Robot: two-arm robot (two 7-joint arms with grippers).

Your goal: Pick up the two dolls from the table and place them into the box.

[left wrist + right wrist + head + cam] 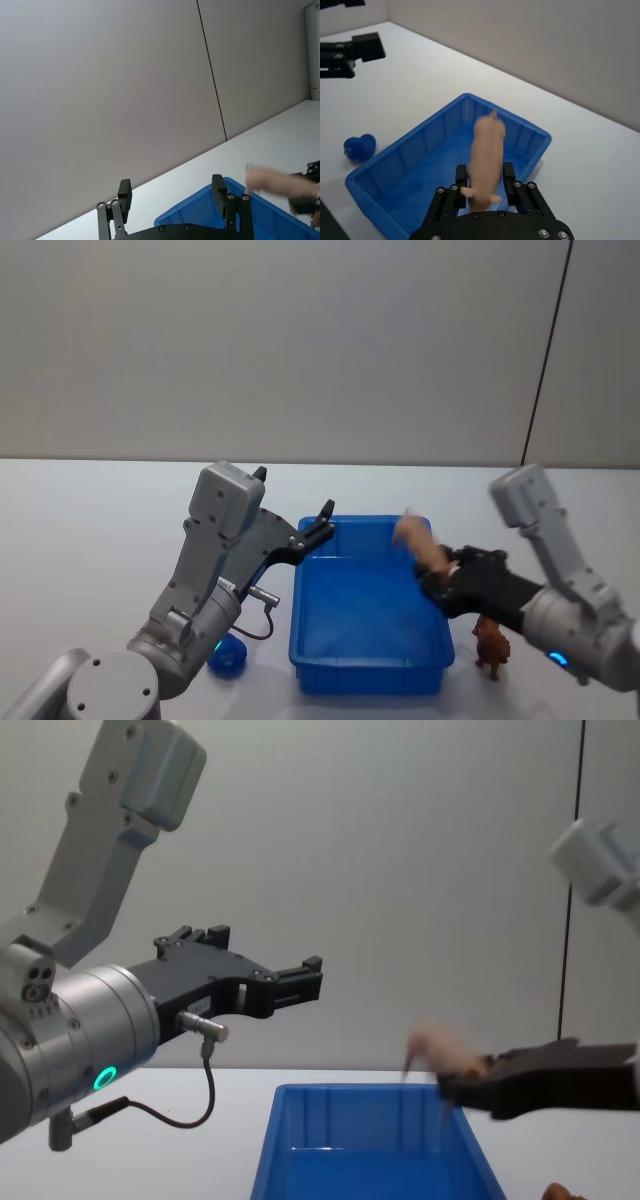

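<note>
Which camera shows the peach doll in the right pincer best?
Right wrist view: the peach doll sits centred, gripped by the right pincer above the box. Head view shows it at the box's right rim; chest and left wrist views show it small, side-on.

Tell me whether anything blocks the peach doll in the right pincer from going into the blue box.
Nothing visible does. The right pincer holds the peach doll above the right side of the box, its floor bare below. The open left pincer hovers near the far left corner, apart.
</note>
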